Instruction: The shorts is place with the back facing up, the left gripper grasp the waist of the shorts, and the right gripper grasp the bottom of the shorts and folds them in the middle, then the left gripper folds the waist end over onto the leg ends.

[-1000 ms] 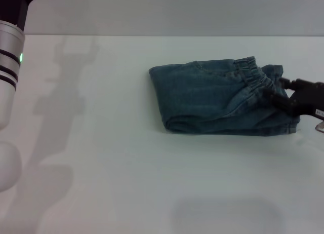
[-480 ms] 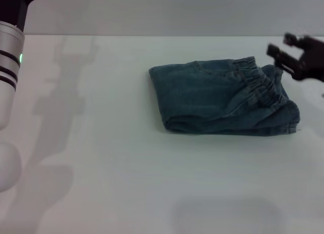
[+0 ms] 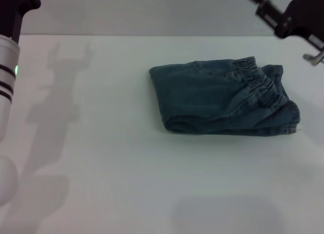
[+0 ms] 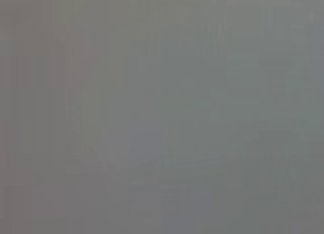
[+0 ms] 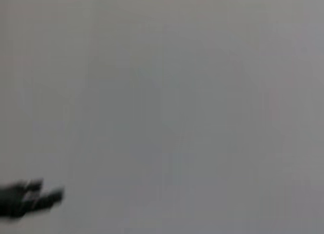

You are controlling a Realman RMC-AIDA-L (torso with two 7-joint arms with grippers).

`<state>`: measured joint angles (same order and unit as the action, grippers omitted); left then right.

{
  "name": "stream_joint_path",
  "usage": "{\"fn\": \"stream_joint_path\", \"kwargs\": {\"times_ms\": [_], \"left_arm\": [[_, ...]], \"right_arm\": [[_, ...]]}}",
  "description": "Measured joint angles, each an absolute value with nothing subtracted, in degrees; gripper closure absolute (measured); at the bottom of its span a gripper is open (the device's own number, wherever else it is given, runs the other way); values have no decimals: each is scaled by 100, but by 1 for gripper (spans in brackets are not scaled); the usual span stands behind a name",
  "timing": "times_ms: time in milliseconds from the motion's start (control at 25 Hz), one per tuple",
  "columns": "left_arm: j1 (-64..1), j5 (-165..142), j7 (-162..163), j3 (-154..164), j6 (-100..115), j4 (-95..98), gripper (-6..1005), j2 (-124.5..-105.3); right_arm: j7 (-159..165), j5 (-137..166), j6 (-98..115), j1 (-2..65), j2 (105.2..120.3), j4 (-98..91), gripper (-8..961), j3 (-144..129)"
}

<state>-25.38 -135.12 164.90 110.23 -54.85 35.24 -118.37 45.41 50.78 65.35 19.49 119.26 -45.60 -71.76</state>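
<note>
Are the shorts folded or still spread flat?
Folded: the shorts lie as a compact layered bundle, waistband on top near one end, rounded fold at the other.

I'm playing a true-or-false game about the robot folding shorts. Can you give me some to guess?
1. The shorts lie folded on the white table. True.
2. The right end effector is gripping the shorts. False: it is raised near the table's far edge, clear of them.
3. The gathered waistband lies on top, toward the robot's right. True.
4. The left arm is touching the shorts. False: it is off at the far left.
</note>
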Motion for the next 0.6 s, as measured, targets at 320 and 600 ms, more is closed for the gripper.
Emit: {"fn": "stream_joint_path", "kwargs": {"times_ms": [320, 600], "left_arm": [[-2339, -13500, 16495, 11048, -5519, 3610, 156, -11840], [-2006, -13303, 16497, 11239, -5982, 3551, 156, -11861]], "right_arm": [[1554, 1983, 7987, 2179, 11926, -2693, 470, -7213], [1051, -213, 8669, 2252, 11911, -1486, 468, -7153]]}}
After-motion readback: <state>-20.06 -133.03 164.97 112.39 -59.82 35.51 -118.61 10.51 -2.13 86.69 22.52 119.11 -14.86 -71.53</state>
